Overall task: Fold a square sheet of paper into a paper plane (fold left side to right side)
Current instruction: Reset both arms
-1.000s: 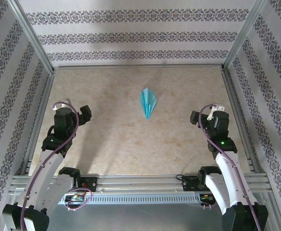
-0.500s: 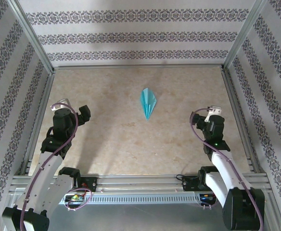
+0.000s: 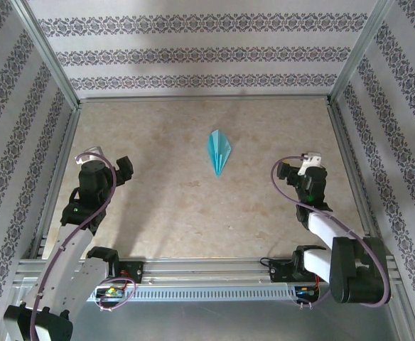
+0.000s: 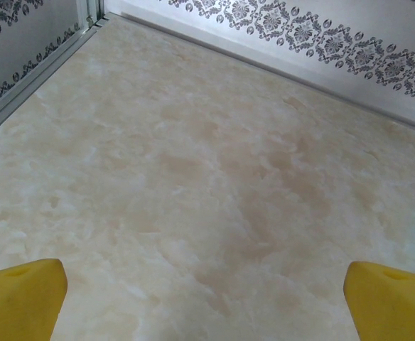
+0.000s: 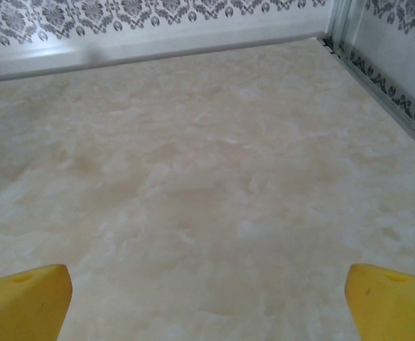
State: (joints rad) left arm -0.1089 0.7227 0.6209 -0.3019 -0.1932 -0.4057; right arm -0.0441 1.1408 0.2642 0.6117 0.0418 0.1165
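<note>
Top external view: the paper plane (image 3: 219, 151) lies flat on the marble-patterned table (image 3: 158, 213), slightly beyond the middle, with its pointed tip toward the arm bases and its broader end toward the far wall (image 3: 207, 53). Lengthwise creases run down the cyan dart. It sits between the 2 arms and well apart from both.

The left gripper (image 3: 124, 169) hangs over the left part of the table and is turned inward toward the middle. The right gripper (image 3: 286, 171) hangs over the right part, also turned inward. Neither touches the plane.

Left wrist view: 2 yellow fingertips (image 4: 23, 298) stand at opposite lower corners of the frame, so the jaws are spread wide with bare table between them; nothing is held. A cyan sliver of the plane shows at the right edge.

Right wrist view: the yellow fingertips (image 5: 24, 297) are likewise far apart over bare table, jaws wide and holding nothing.
</note>
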